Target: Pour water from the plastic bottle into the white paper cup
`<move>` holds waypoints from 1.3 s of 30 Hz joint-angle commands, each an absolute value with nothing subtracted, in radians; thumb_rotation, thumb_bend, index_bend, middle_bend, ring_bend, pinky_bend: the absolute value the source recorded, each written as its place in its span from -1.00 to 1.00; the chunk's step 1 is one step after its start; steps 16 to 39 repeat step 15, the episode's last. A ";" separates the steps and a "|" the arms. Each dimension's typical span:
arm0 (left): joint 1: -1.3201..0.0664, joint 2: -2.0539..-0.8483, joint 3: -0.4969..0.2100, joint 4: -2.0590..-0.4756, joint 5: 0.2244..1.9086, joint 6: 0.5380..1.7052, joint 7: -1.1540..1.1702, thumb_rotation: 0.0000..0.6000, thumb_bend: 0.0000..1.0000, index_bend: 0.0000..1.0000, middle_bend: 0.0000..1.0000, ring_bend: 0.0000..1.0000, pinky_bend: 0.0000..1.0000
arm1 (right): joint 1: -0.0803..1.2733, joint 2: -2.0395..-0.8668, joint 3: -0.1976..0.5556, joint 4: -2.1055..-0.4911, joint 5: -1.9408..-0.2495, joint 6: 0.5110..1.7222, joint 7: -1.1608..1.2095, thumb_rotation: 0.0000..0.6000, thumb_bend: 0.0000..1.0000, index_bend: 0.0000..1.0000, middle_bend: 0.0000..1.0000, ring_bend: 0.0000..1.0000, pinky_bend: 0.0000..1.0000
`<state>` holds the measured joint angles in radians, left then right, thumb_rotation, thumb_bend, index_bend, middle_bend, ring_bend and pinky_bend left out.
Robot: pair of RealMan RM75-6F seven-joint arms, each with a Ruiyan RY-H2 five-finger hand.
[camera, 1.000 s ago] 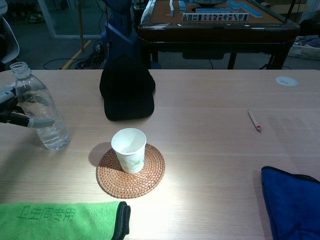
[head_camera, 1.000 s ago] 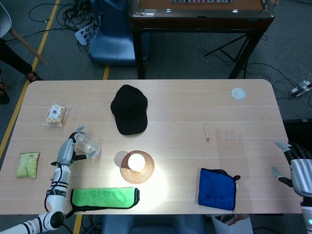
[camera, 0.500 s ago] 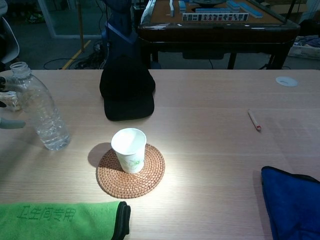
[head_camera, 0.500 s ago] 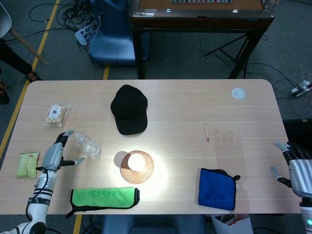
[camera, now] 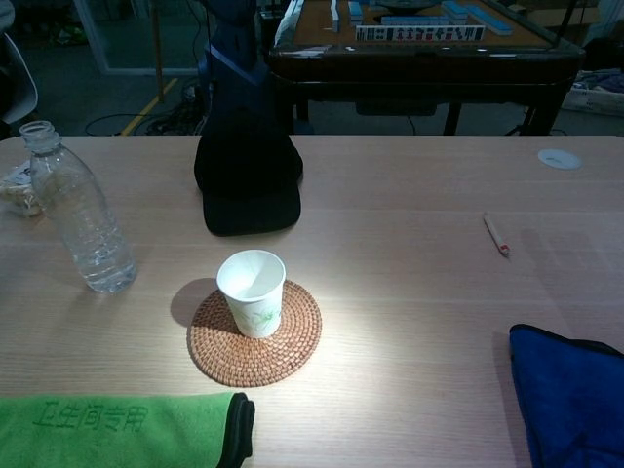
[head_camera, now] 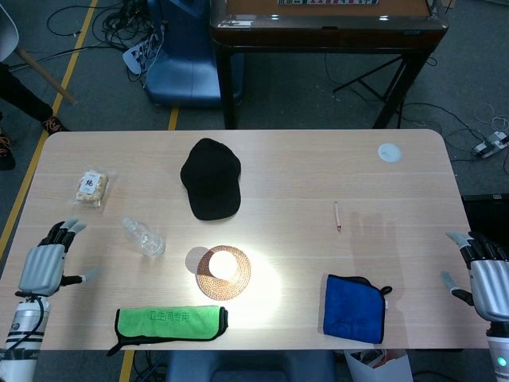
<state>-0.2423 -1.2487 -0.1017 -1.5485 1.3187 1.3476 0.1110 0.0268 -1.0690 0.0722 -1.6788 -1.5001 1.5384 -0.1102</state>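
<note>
The clear plastic bottle (head_camera: 143,237) (camera: 78,214) stands upright and uncapped on the table, left of the cup, with nothing touching it. The white paper cup (head_camera: 223,263) (camera: 253,292) sits upright on a round woven coaster (head_camera: 224,273) (camera: 255,334). My left hand (head_camera: 44,265) hovers at the table's left edge, fingers spread and empty, well apart from the bottle; the chest view does not show it. My right hand (head_camera: 483,275) hangs open past the table's right edge, empty.
A black cap (head_camera: 210,178) (camera: 247,174) lies behind the cup. A green towel (head_camera: 169,323) lies at the front, a blue cloth (head_camera: 354,308) front right, a pencil (head_camera: 337,216) mid right. Snack packets (head_camera: 91,187) (head_camera: 45,268) lie at the left, a white lid (head_camera: 388,152) far right.
My left hand has let go of the bottle and drawn back leftward to the table's edge, out of the chest view. The bottle stays standing. The right hand has not moved.
</note>
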 commanded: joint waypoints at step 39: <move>-0.169 -1.196 -0.020 -1.578 1.381 1.403 0.266 1.00 -0.94 -0.37 -0.59 -0.66 -0.38 | 0.025 -1.065 0.083 -1.687 -1.473 1.535 -0.123 1.00 -0.47 -0.56 -0.44 -0.68 -0.48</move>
